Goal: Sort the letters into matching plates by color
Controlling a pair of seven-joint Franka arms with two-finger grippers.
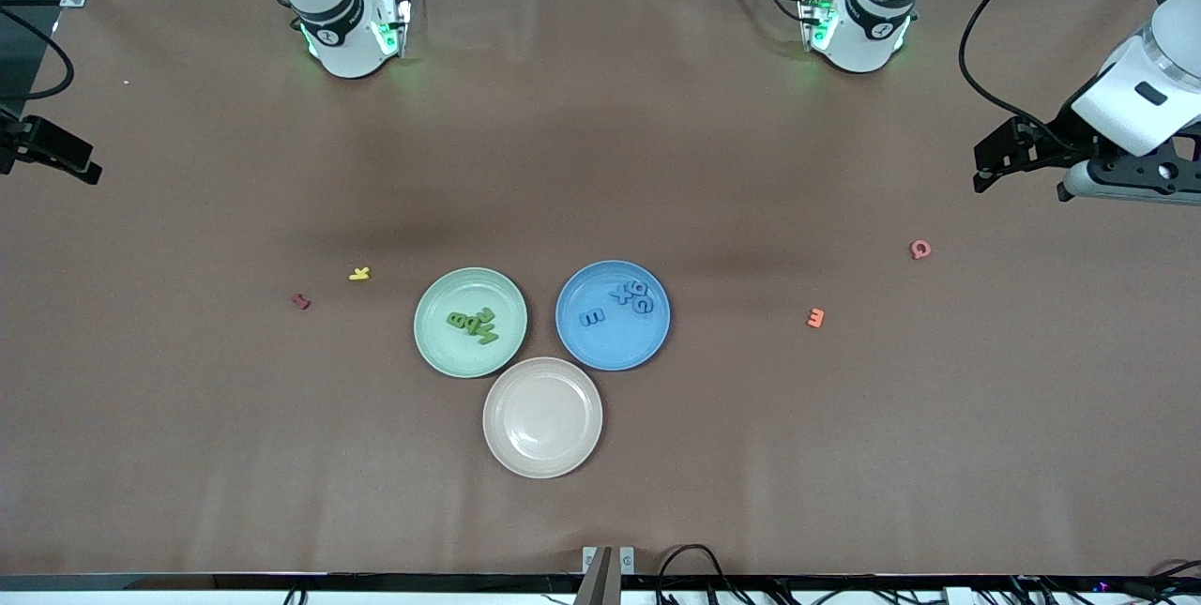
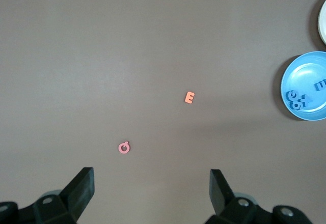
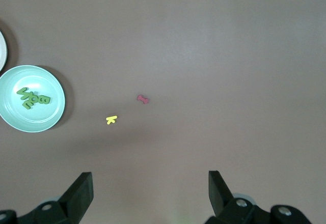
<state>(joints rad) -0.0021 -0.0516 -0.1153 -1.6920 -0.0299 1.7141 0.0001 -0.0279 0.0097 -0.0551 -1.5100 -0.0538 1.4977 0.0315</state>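
We read letter shapes only: the orange letter [image 1: 815, 317] reads as an E, the pink letter [image 1: 920, 249] as a Q, the yellow letter [image 1: 359, 274] as a K; no brand shows.

The green letters [image 1: 474, 324] lie piled in the pale green plate [image 1: 441, 347], and the blue letters [image 1: 619, 302] lie in the blue plate [image 1: 577, 338], which sits beside it toward the left arm's end of the table. The beige plate [image 1: 497, 441] lies nearer the front camera, close to both. A small red piece [image 1: 300, 301] lies near the yellow K.

The left gripper [image 2: 153, 183] hangs with jaws wide apart over bare table near the pink Q. The right gripper [image 3: 151, 183] does the same at the right arm's end. The wrist views show the fingers spread, holding nothing; only the front view shows all three plates whole.
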